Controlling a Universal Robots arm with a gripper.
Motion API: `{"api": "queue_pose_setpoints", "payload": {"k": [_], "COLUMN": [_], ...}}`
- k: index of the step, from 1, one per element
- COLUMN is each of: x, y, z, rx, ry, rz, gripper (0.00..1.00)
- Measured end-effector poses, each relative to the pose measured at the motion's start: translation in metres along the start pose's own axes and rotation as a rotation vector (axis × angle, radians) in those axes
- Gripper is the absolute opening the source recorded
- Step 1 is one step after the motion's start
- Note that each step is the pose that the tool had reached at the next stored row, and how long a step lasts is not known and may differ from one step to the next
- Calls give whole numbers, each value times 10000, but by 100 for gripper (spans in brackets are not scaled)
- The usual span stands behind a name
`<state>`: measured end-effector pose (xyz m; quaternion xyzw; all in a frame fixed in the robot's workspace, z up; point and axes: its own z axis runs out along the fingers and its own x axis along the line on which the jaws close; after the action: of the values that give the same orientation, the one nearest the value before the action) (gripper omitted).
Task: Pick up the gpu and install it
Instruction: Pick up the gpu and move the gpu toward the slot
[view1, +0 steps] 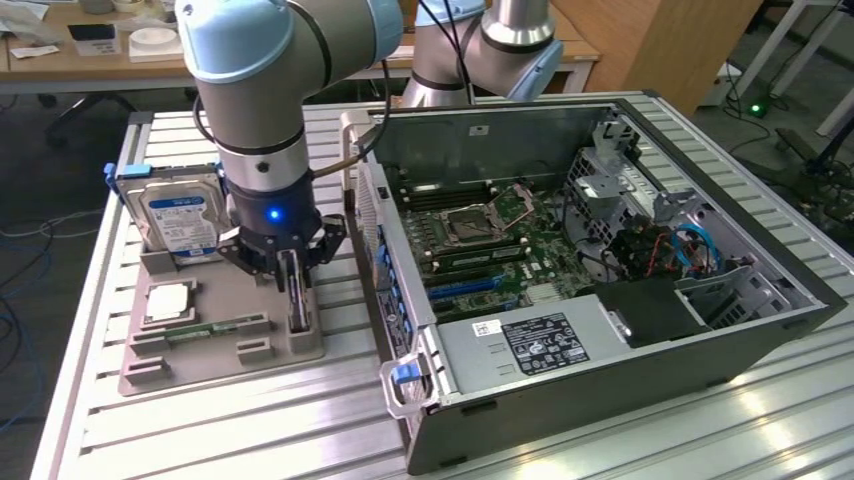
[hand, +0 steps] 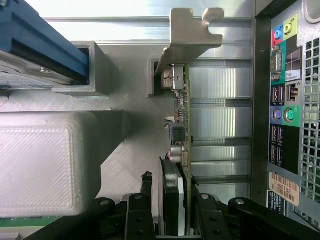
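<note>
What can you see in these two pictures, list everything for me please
gpu: one, dark board with pale metal bracket, standing on edge in the holder
hard drive: one, silver with blue label, upright at the holder's far end
memory stick: one, green, lying in the holder
square chip: one, pale, lying on the holder
holder: one, grey, on the table, exterior view's left
computer case: one, dark grey, side open, exterior view's right of the holder
motherboard: one, green, inside the case
table: one, silver slatted metal, under everything
robot arm: one, grey and pale blue, above the holder
gripper: one, black, down over the gpu
</note>
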<state>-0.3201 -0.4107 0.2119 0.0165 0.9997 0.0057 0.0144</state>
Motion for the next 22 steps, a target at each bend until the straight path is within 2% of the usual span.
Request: {"api": "queue_pose_setpoints", "payload": {"k": [10,11,12,14,22], "x": [-17,-17,-17,-17,-17], "y": [0,1,0,0,0], "z": [4,4,4,5,8], "rx": [0,1,1,1,2], "ry": [1,1,2,1,1], "rz": [0,1,1,0,0], "gripper": [38,36,30,28,28]}}
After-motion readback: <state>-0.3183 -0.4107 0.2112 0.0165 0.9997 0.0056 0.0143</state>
